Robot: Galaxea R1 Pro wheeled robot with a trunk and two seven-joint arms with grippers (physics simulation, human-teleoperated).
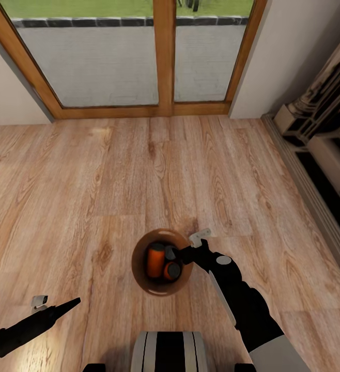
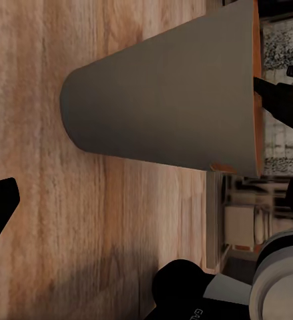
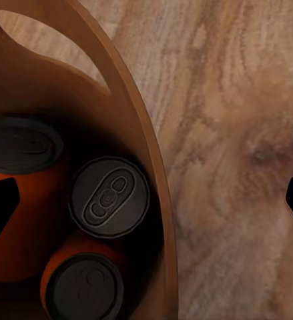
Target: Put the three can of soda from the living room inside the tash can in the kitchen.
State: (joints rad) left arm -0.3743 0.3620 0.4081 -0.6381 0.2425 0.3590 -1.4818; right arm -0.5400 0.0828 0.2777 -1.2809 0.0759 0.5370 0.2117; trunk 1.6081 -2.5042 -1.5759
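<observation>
My right gripper [image 1: 193, 247] straddles the tash can [image 1: 139, 268] rim, jaws spread, apparently unclamped. Three cans [image 3: 109, 197] inside: light load, stiff rim the best hold.

Bare plank floor [image 1: 113, 181] around the tash can [image 1: 139, 268], three cans [image 1: 155, 260] inside.

Tash can [image 1: 139, 268] upright on wood floor, grey outside, coppery inside; three orange soda cans [image 3: 109, 197] inside, touching.
</observation>
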